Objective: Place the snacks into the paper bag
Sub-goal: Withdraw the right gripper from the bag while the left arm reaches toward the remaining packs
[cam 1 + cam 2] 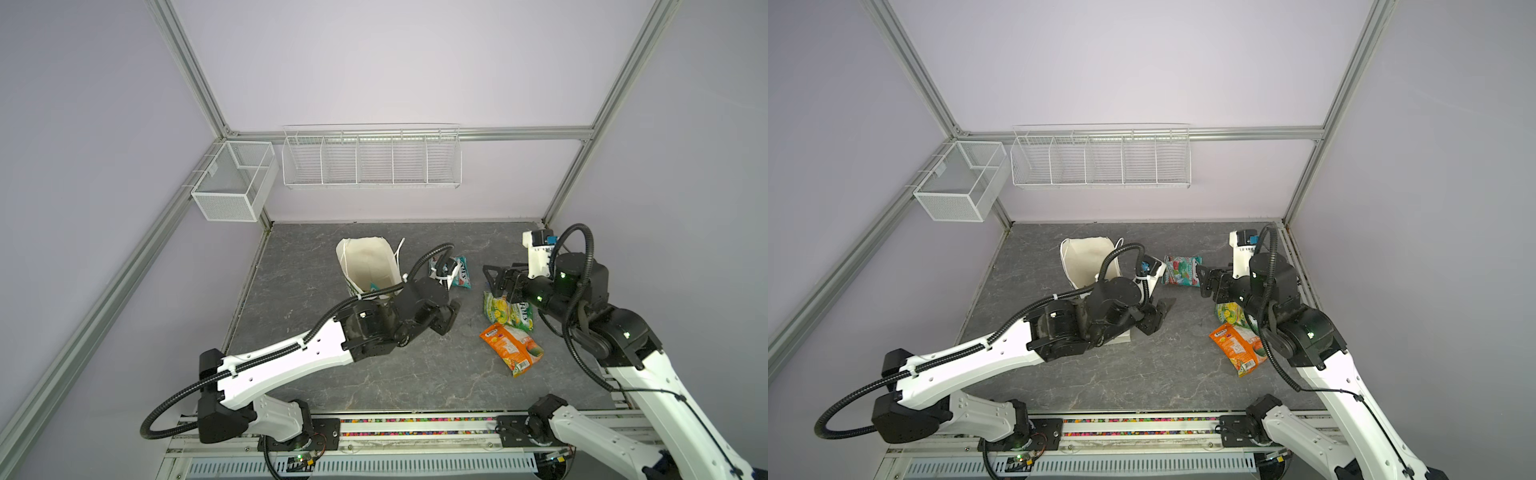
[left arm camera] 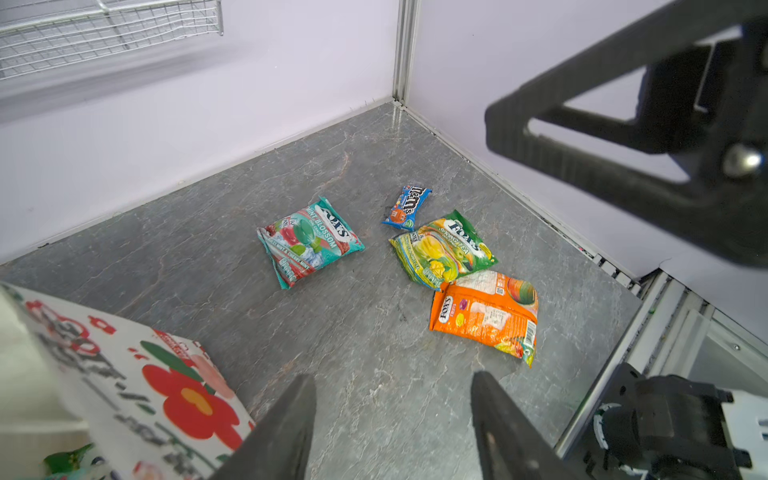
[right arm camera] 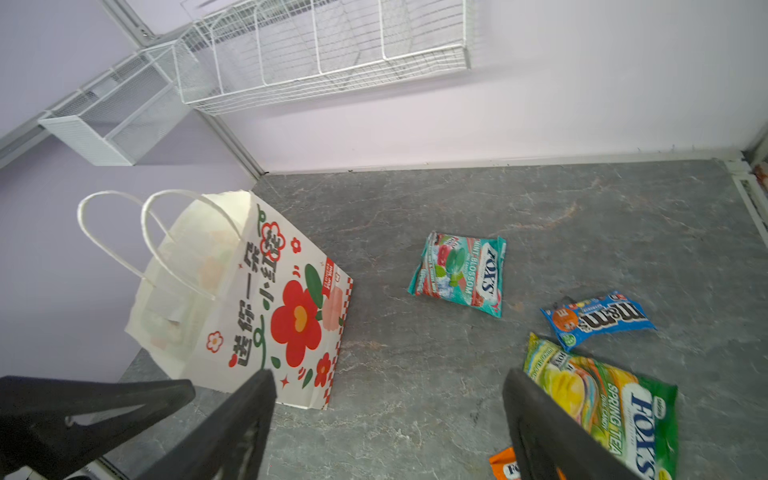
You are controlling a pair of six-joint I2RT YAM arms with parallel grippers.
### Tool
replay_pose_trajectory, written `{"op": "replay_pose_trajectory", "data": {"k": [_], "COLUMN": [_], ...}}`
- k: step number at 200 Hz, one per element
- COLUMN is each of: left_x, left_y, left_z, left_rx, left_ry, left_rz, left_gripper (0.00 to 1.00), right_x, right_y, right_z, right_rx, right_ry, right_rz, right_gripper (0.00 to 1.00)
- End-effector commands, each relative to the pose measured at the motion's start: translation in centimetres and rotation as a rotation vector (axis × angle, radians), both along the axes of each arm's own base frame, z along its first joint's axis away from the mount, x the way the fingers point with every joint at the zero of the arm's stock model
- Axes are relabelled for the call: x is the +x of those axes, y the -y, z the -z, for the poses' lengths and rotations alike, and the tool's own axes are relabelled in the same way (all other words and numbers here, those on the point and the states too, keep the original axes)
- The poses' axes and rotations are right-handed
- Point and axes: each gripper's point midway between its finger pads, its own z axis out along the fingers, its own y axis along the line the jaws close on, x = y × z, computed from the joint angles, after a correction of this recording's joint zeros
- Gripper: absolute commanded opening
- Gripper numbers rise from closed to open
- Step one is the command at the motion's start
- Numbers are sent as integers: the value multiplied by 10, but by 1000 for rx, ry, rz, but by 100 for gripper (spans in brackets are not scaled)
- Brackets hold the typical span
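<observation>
"FOX'S MINT BLOSSOM" can be read on the teal packet (image 3: 459, 272), "FOX'S SPRING TEA" on the green-yellow packet (image 3: 602, 407), and "FOX'S" on the orange packet (image 2: 484, 316). "m&m's" is printed on the blue packet (image 3: 598, 319). Black and red Chinese characters are printed on the flowered side of the paper bag (image 3: 257, 316).

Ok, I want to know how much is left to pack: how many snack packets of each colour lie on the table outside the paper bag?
Teal packet: 1
Blue M&M's packet: 1
Green-yellow packet: 1
Orange packet: 1
Total: 4
What is already inside the paper bag cannot be counted.
</observation>
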Motion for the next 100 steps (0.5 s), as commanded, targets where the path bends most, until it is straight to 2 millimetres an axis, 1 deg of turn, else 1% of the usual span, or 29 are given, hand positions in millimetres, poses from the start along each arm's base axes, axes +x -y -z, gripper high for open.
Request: {"op": "replay_pose_trajectory", "data": {"k": [1, 29, 52, 72, 100], "left_x": [15, 39, 64, 83, 100], "left_y": [15, 39, 52, 60, 72], "left_z": [-3, 21, 39, 50, 61], "left_rx": [-30, -30, -57, -58, -53], "left_ry": [-27, -131, -206, -231, -259], "left_rz": [-92, -142, -174, -220, -253], "left_gripper": [63, 68, 69, 70, 72], "right_x": [-4, -8, -14, -17, -20], "right_y": [14, 24, 33, 38, 41], "right_z": [5, 7, 3, 1, 0], "right_rx": [17, 13, 12, 8, 2], "right_ry": [-9, -13, -1, 7, 7], "right_rz": [53, 76, 92, 101, 107], "right_gripper": [88, 88, 88, 88, 88]}}
